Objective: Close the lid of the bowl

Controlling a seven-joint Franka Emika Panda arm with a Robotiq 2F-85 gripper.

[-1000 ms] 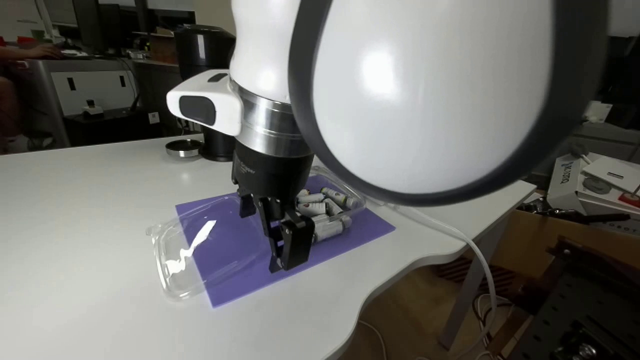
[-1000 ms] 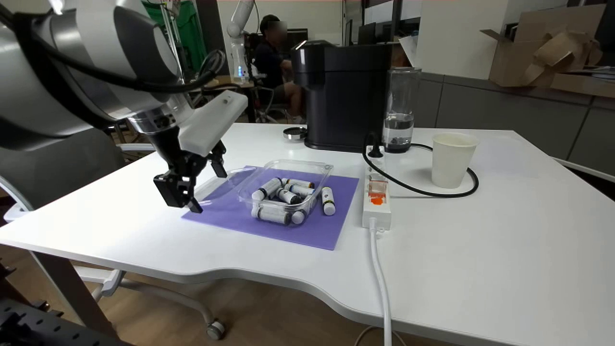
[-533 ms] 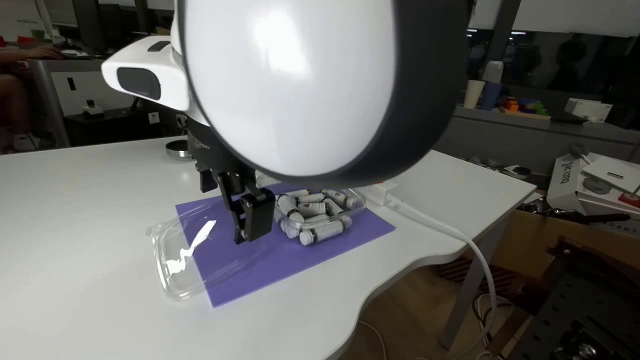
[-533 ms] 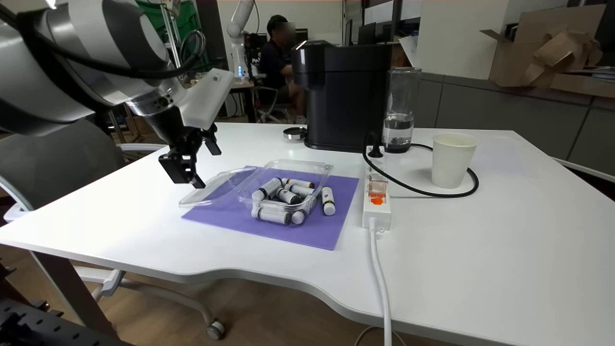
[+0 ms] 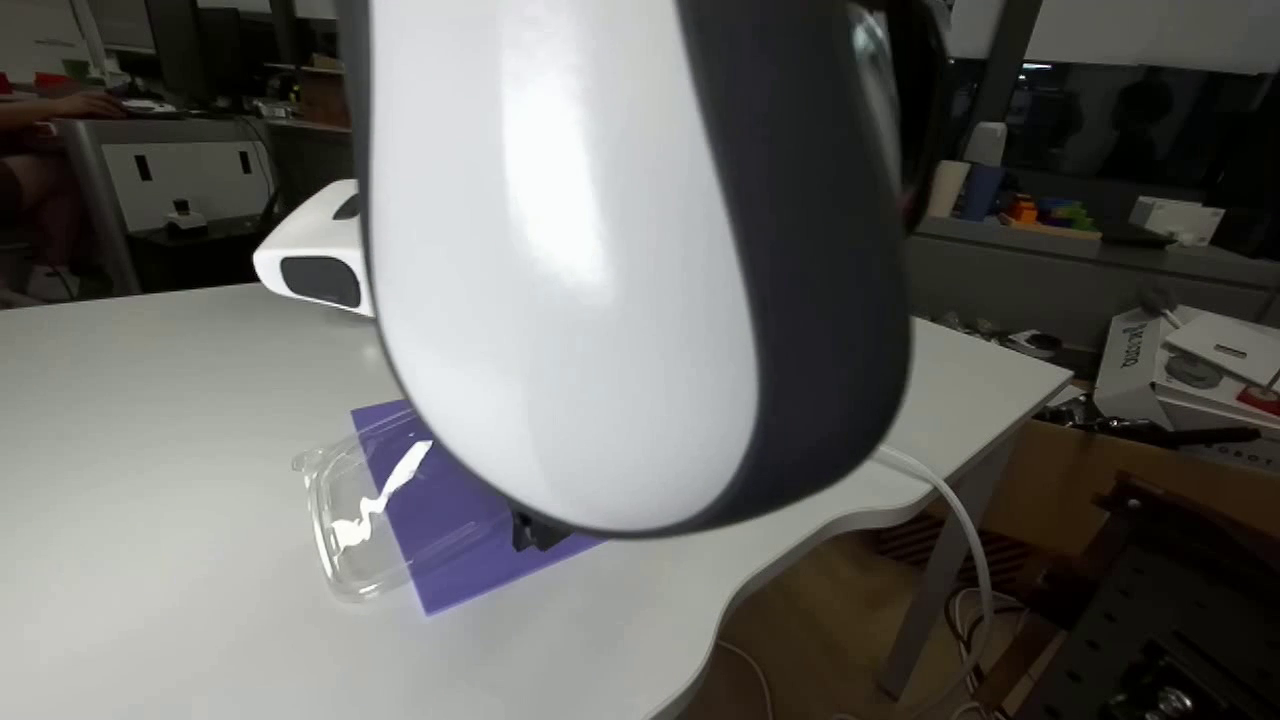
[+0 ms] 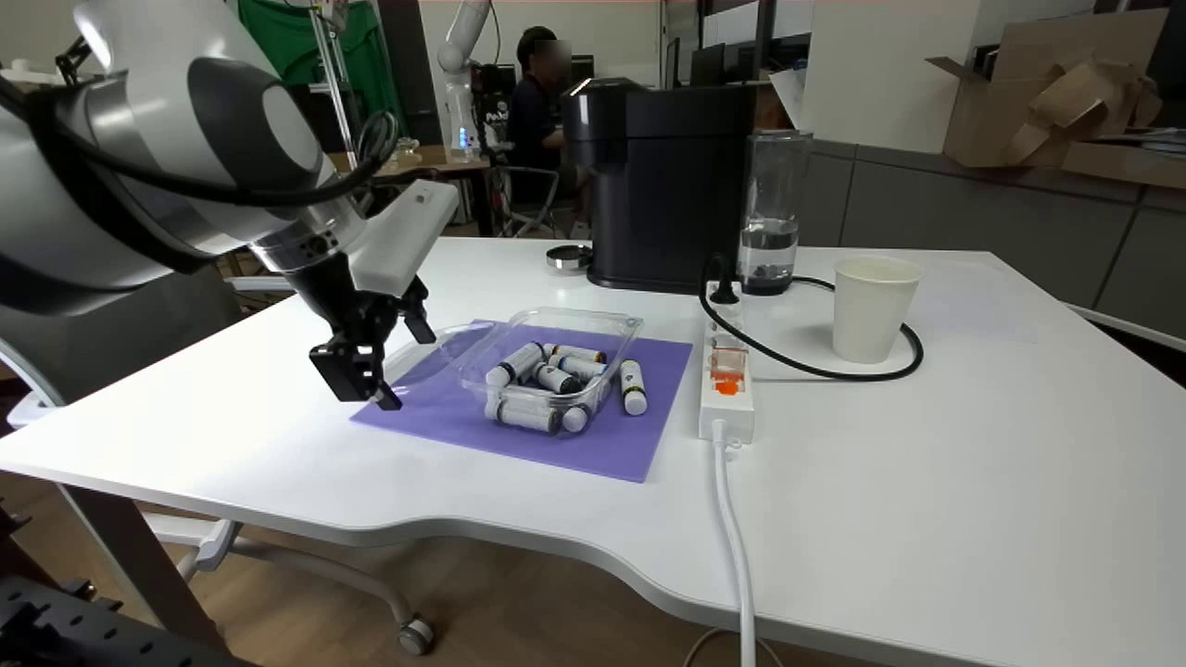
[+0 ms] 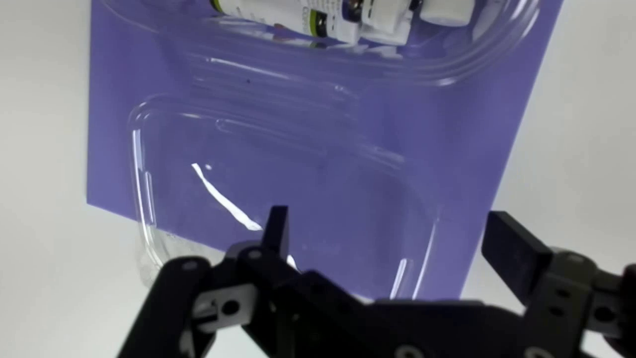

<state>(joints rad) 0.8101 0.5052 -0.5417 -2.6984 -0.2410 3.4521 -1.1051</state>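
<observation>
The lid (image 7: 343,199) is a thin clear plastic sheet lying flat, partly on the purple mat and partly on the table. It also shows in both exterior views (image 5: 345,530) (image 6: 451,350). The clear bowl (image 7: 442,79) stands on the mat beside it, open, with white cylindrical pieces inside (image 6: 600,322). A ribbed clear strip lies between lid and bowl. My gripper (image 7: 390,233) is open and empty above the lid, its fingers wide apart. It also shows in an exterior view (image 6: 408,367). The arm hides the bowl and most of the gripper in an exterior view.
A purple mat (image 6: 602,456) lies under the bowl. One loose white cylinder (image 6: 632,387) lies beside the bowl. A power strip (image 6: 727,408) with cables, a white cup (image 6: 874,310), a black coffee machine (image 6: 676,185) and a round metal dish (image 6: 568,257) stand around it.
My gripper first rose and then came down again over the lid, staying open. The arm now covers more of an exterior view. The lid and the bowl have not moved.
</observation>
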